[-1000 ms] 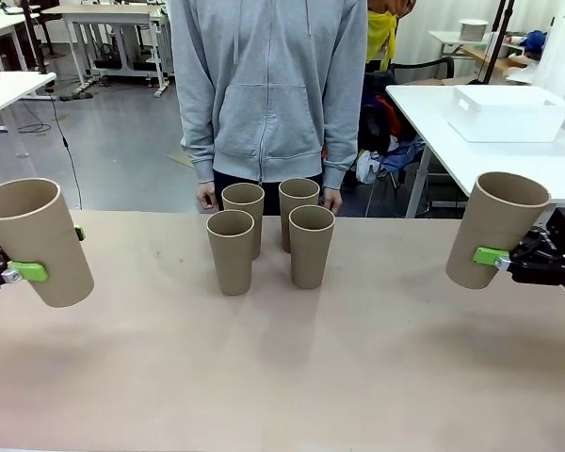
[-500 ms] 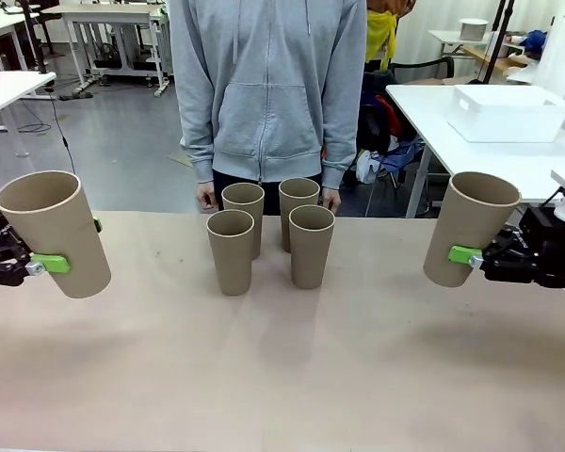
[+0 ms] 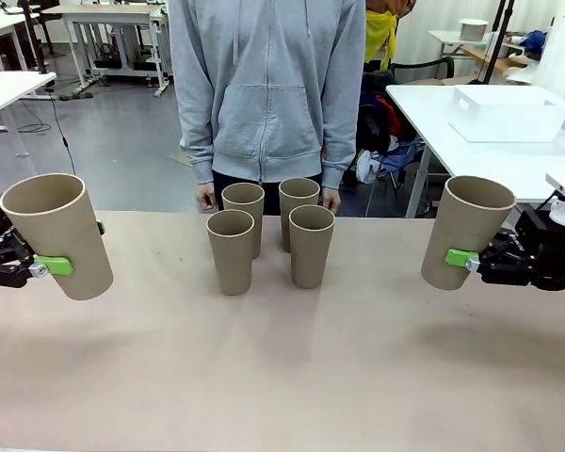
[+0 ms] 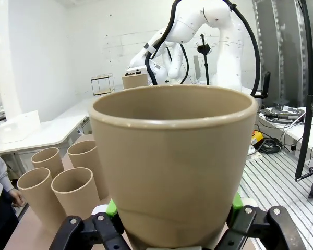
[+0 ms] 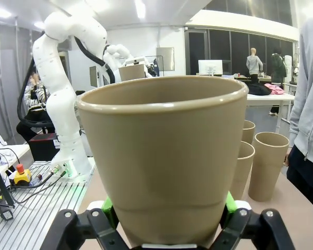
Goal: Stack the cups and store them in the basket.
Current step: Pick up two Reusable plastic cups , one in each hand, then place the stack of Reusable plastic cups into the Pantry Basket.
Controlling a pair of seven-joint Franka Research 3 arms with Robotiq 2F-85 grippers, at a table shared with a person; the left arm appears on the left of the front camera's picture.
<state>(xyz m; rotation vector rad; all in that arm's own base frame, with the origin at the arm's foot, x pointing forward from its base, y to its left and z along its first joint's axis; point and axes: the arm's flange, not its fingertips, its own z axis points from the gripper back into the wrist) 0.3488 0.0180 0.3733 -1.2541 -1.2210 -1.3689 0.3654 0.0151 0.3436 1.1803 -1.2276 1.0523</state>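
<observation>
Cup (image 3: pixel 49 215) in left tool (image 3: pixel 75 248), second cup (image 3: pixel 477 209) in right tool (image 3: pixel 467 250)

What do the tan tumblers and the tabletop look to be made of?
Tall tan-brown tapered tumblers: evenly coloured, with a slight gloss and a thick rounded lip. They look like cardboard, but the smooth walls suggest moulded plastic or a fibre composite. Beige tabletop: flat and dull with no visible grain, probably laminate or fibreboard, though this is uncertain.

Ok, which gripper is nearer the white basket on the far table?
Right. The right gripper hangs at the table's right edge, just in front of the white basket on the table behind. The left gripper is at the opposite edge.
</observation>
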